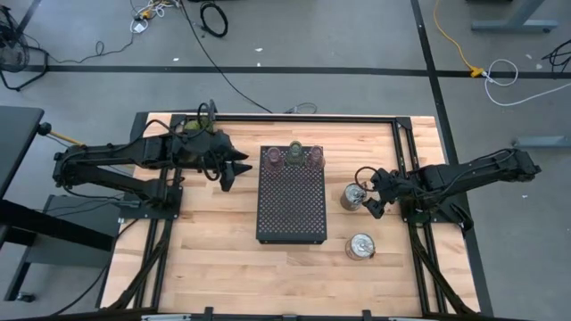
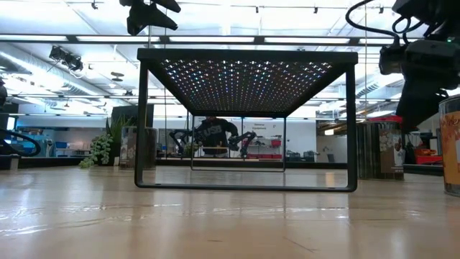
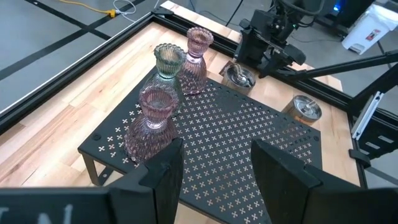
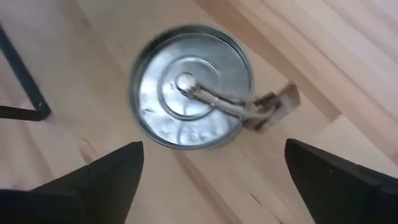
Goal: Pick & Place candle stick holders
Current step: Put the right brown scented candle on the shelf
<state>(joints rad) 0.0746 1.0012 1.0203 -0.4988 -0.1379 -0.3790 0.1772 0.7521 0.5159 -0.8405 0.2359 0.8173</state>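
Hovering right over a silvery holder [image 4: 189, 87], the right gripper [image 4: 211, 177] has its fingers spread wide, nothing pinched. Left gripper [image 3: 214, 171], partly spread and empty, faces the tray [image 3: 249, 134].

Overhead view straight down, table-level view beneath black tray [image 1: 292, 205], left wrist looking across it, right wrist close over table.

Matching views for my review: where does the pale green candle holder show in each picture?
High: pale green holder at the tray's far edge, between two pinkish holders.
Low: not visible.
Left wrist: on the tray, beyond the nearest pinkish one.
Right wrist: not in it.
Landmark: black perforated tray.
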